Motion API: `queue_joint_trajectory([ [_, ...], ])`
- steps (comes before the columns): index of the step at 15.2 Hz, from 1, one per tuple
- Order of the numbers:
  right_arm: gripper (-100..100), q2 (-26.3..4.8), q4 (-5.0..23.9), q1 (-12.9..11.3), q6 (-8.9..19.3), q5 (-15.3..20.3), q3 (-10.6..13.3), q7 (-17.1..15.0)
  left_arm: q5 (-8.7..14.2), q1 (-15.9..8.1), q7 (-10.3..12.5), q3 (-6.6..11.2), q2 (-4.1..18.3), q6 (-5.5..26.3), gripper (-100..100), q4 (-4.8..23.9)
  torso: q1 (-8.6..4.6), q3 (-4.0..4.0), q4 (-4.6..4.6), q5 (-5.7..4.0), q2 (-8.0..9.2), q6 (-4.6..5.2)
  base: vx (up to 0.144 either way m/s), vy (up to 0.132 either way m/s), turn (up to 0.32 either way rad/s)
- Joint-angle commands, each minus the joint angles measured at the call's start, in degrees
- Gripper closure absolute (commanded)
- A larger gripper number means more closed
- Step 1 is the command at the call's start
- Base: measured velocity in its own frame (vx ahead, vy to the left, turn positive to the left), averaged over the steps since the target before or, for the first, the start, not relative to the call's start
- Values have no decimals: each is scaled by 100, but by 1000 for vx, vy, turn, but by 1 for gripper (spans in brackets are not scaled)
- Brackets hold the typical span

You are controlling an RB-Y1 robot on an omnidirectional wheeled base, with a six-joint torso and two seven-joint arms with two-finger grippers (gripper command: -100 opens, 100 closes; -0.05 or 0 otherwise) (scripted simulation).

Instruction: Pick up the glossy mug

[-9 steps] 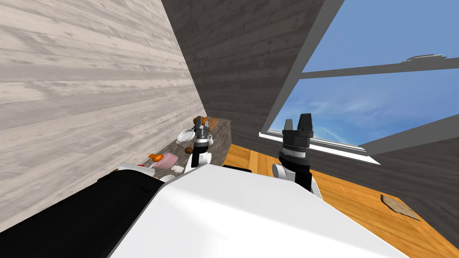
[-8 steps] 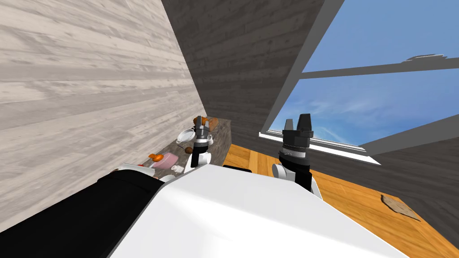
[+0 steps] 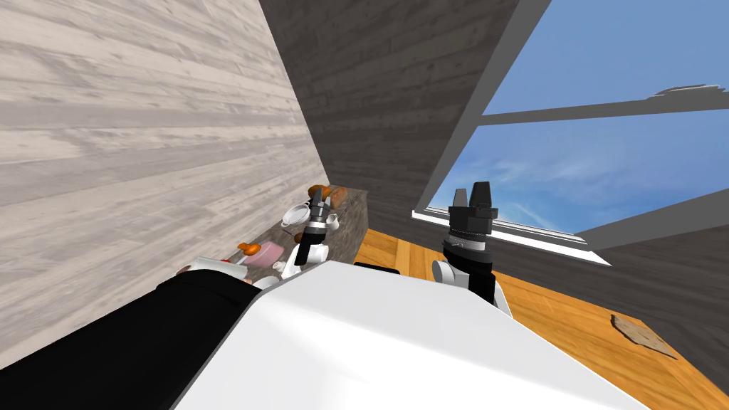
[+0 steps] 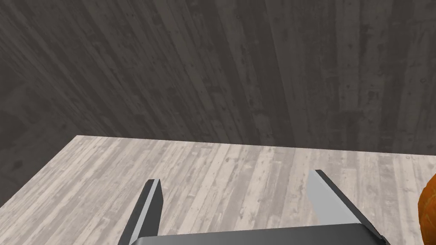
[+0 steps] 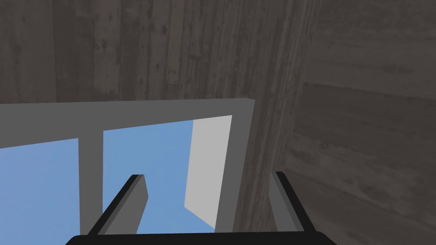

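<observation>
Hovering over the counter (image 3: 350,213), the left hand (image 3: 317,193) is open; the right hand (image 3: 472,192) likewise.

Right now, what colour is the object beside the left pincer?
The object is orange; left wrist view shows it best.

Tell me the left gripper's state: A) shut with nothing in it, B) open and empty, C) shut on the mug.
B: in the left wrist view the left gripper has its two fingers standing wide apart with nothing held between them.
</observation>
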Motion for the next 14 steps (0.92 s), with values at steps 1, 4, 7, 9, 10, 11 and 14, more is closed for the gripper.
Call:
queue_joint_trajectory([
  [1, 0, 0, 0, 0, 0, 0, 0, 0, 71, 39, -23, 63, 130, 207, -100, -26, 0, 0, 0, 0, 0, 0, 5, -9, 20],
  [4, 0, 0, 0, 0, 0, 0, 0, 0, 265, 156, -97, 217, 421, 574, -100, -37, -1, 0, 0, 0, -1, 0, 8, -11, 30],
  [7, 0, 0, 0, 0, 0, 0, 0, 0, 374, 222, -138, 303, 561, 875, -100, -45, -2, -1, 0, -1, -2, 1, 9, -10, 19],
  [9, 0, 0, 0, 0, 0, 0, 0, 0, 492, 293, -182, 394, 699, 1081, -100, -55, -2, -2, 0, -1, -3, 0, 13, -15, 30],
  [10, 0, 0, 0, 0, 0, 0, 0, 0, 492, 293, -182, 394, 699, 1204, -100, -55, -3, -2, -1, -1, -3, 0, 13, -18, 28],
  [11, 0, 0, 0, 0, 0, 0, 0, 0, 492, 293, -182, 394, 699, 1227, -100, -55, -4, -2, -1, -1, -3, 0, 10, -12, 12],
  [14, 0, 0, 0, 0, 0, 0, 0, 0, 617, 367, -229, 489, 834, 1528, -100, -66, -4, -3, -1, -1, -5, 0, 16, -13, 20],
])
